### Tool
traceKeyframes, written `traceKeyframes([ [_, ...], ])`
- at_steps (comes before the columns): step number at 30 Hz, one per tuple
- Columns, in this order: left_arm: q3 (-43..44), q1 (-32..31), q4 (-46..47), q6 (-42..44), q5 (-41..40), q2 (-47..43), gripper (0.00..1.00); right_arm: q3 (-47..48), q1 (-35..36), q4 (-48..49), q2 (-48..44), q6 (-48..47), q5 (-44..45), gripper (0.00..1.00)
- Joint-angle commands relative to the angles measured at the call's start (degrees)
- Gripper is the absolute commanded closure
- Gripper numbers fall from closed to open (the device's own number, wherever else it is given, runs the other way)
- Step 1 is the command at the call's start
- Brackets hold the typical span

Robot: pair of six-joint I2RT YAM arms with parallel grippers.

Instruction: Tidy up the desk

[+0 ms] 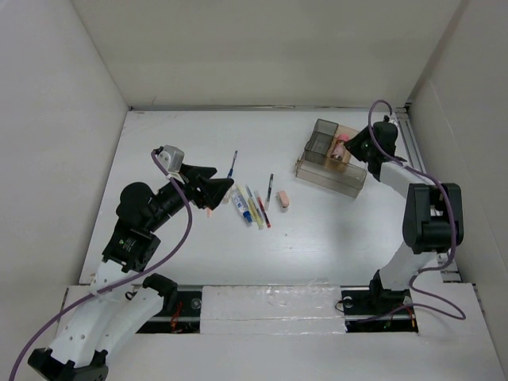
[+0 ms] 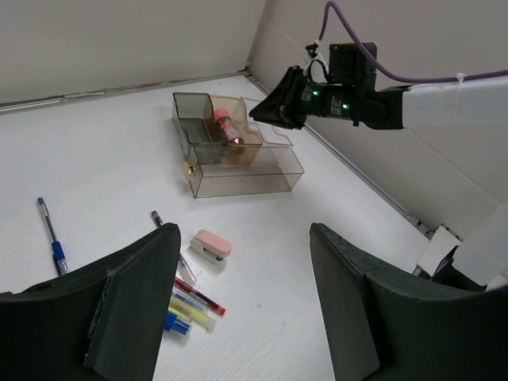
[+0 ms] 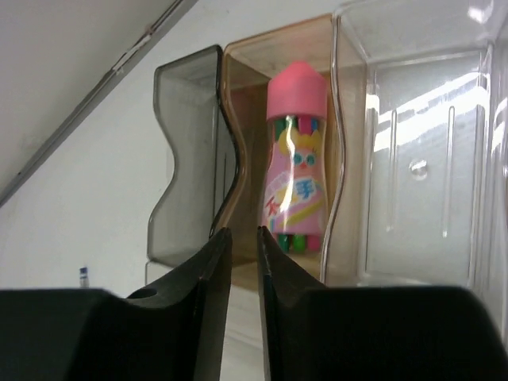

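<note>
The desk is a white tabletop walled by white panels. Pens and markers lie in a loose row at its middle, and a pink eraser-like block lies just to their right. My left gripper hovers open just left of the row, nothing between its fingers. A clear compartmented tray stands at the back right. A pink tube lies in its amber compartment. My right gripper is at the tray's right side, facing that compartment, its jaws a narrow gap apart and holding nothing.
A blue pen lies apart behind the row, and a thin black pen lies near the pink block. A metal rail runs along the right edge. The tray's dark grey compartment and clear compartment flank the amber one.
</note>
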Motion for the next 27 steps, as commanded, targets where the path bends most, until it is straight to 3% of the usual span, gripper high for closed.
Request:
traceKeyframes([
  [1,0.0,0.2,2.6,-0.4,-0.4,-0.3,0.38,-4.0,2.3,7.0,-8.2,-3.5,0.0,0.78],
  [2,0.1,0.2,2.6,-0.6,-1.0,-0.3,0.39,-5.5,3.4,8.5,-9.9,-4.3,-0.1,0.91],
  [4,0.0,0.2,2.4,-1.3,-2.0,-0.3,0.41,-8.6,8.2,8.3,-14.2,-8.1,0.9,1.0],
  [6,0.1,0.2,2.0,-1.5,-3.8,-0.7,0.46,-10.2,12.5,6.7,-16.3,-12.8,2.6,1.0],
  [8,0.0,0.2,1.9,-1.8,-5.5,-1.0,0.59,-10.8,19.6,3.8,-18.1,-15.8,4.4,1.0],
  [9,-0.2,0.2,2.0,-1.8,-5.9,-1.4,0.65,-11.4,22.0,3.2,-18.3,-17.3,4.4,0.96],
  [10,-0.2,0.2,2.1,-1.8,-6.2,-1.5,0.81,-11.7,24.2,2.3,-18.3,-18.1,4.4,0.87],
  [11,-0.1,0.2,1.9,-1.8,-6.8,-1.5,0.89,-11.9,26.5,0.5,-18.3,-18.7,6.3,0.68],
  [13,0.0,0.2,1.2,-1.8,-7.5,-1.6,1.0,-12.6,32.7,-0.8,-18.2,-20.3,10.6,0.51],
  [14,0.0,0.2,1.1,-1.9,-8.8,-1.8,1.0,-12.7,34.1,-1.9,-17.8,-21.0,12.5,0.41],
  [17,0.1,0.2,1.0,-1.9,-8.6,-2.5,1.0,-10.7,37.4,-5.9,-15.9,-23.8,15.7,0.29],
  [20,0.4,0.2,1.2,-1.6,-8.2,-2.7,0.99,-6.4,38.7,-12.4,-11.9,-26.1,17.2,0.28],
  [25,0.1,0.2,1.2,-1.6,-8.5,-3.3,0.72,-3.0,40.0,-16.5,-4.9,-27.8,16.5,0.29],
  [27,0.0,0.2,1.1,-1.8,-8.7,-3.2,0.69,-2.4,40.7,-16.5,-3.3,-27.8,14.9,0.3],
])
